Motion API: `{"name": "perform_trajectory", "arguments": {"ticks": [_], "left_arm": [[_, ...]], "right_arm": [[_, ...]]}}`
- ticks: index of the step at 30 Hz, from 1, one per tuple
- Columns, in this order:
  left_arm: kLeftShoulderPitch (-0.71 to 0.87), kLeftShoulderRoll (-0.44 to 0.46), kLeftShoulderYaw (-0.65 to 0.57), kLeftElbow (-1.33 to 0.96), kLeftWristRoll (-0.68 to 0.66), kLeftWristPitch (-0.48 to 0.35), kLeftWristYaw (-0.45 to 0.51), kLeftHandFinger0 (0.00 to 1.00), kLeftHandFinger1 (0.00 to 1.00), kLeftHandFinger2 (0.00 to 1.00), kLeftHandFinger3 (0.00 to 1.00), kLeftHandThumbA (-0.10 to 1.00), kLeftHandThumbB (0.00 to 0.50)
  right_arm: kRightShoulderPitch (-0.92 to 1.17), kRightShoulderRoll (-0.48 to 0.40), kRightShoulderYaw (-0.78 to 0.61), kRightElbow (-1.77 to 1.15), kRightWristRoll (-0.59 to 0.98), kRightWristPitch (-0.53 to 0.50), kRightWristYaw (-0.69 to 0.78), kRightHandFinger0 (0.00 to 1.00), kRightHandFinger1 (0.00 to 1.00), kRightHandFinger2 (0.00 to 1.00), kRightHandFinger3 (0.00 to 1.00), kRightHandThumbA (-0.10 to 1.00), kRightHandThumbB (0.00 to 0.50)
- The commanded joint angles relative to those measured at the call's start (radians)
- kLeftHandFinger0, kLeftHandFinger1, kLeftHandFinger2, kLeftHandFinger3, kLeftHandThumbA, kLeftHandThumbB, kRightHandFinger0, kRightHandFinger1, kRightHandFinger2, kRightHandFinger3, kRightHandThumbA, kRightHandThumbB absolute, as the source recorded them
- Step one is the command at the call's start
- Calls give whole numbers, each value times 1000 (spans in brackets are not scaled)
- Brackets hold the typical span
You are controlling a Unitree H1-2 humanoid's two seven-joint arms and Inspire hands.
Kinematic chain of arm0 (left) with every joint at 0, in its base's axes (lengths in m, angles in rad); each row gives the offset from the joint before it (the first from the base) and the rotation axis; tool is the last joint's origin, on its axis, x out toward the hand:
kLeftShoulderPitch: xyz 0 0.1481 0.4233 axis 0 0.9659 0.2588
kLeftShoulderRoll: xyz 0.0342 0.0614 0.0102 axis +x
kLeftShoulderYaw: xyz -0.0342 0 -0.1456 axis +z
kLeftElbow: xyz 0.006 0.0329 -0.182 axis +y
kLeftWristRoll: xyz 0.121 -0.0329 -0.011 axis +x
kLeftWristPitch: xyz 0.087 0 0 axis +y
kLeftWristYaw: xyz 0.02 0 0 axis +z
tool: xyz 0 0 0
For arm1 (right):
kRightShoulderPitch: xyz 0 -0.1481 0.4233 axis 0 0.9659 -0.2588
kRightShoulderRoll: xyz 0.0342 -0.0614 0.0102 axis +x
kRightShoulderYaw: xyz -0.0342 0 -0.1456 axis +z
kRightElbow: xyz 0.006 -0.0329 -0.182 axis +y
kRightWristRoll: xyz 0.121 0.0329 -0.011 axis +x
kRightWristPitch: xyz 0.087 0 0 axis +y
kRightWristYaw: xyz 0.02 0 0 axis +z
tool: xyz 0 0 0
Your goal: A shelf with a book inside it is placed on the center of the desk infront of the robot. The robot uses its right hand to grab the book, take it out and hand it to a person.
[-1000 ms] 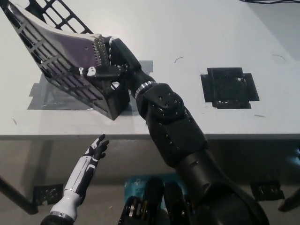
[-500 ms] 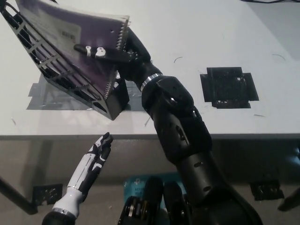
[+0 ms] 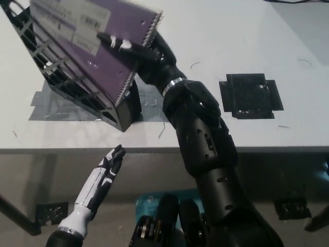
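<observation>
Right arm (image 3: 205,139): glossy black, bulky rounded shell segments, small screw holes dotted over casing, silver ring at wrist toward 11 o'clock. Right robot hand (image 3: 141,51): black, slim fingers, white patches on one finger. Left robot hand (image 3: 105,170) at 7 o'clock: white with black panels and dark fingertips, slender white forearm ending in black cuff.
</observation>
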State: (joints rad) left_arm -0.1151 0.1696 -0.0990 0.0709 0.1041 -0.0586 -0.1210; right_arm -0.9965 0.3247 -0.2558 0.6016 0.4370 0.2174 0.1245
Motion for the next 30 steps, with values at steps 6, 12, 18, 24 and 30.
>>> {"name": "perform_trajectory", "arguments": {"ticks": [6,12,18,24,30], "left_arm": [[-18,25,-6,6,14,-30,-14,1000,1000,1000,1000,971,329],[-13,24,-7,8,16,-54,-10,1000,1000,1000,1000,954,281],[-5,19,-2,-8,2,-23,-12,1000,1000,1000,1000,948,304],[12,20,0,-22,17,-16,-1,1000,1000,1000,1000,975,300],[31,19,6,-34,13,-10,1,1000,1000,1000,1000,963,307]], "right_arm": [[-162,33,-151,-172,259,59,-86,0,0,0,0,535,0],[-220,5,-198,-250,292,75,-150,0,0,0,0,532,0],[-254,-48,-266,-318,362,108,-222,0,0,0,0,587,0],[-221,-79,-329,-320,420,116,-276,0,0,0,0,614,0],[-159,-120,-367,-272,422,90,-289,0,0,0,0,715,0]]}}
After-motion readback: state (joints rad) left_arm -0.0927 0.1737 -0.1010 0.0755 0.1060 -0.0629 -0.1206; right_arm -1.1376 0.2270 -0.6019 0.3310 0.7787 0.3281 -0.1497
